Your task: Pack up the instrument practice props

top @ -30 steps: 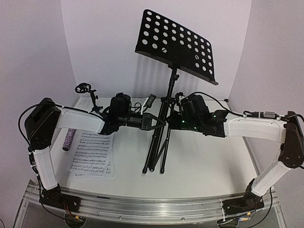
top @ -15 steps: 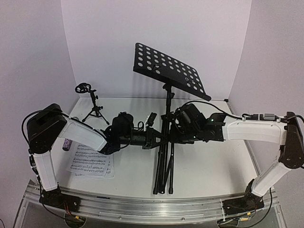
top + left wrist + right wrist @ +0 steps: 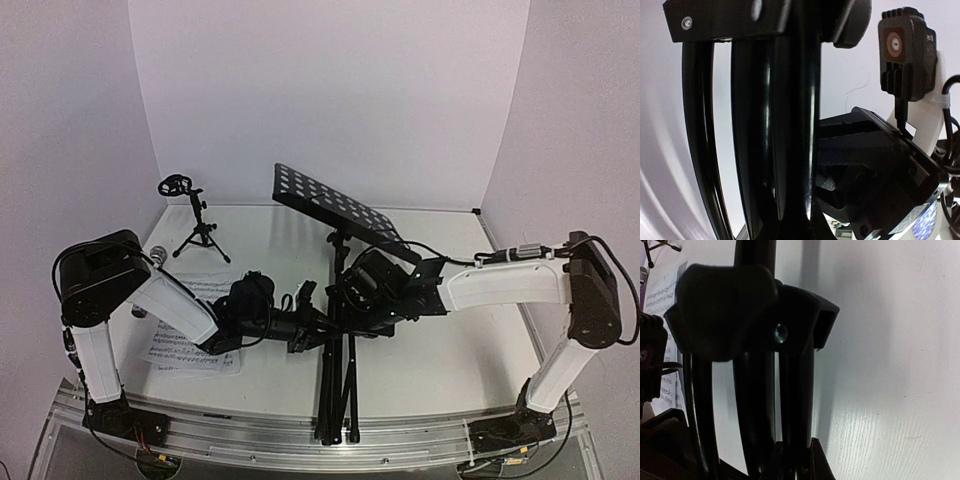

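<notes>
Table, top view.
- 9 o'clock: glittery microphone, mostly hidden behind the left arm, mesh head showing.
- 10 o'clock: small tripod mic stand, upright.
- 8 o'clock: sheet-music pages, lying flat.
- Centre to 6 o'clock: tall black music stand, legs folded together, desk tilted.

Left gripper is closed on the stand's tubes. Right gripper is clamped on the tubes near the clamp knob.

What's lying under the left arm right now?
The sheet-music pages, partly covered by the forearm. The microphone shows only its mesh head; its body is mostly hidden.
</notes>
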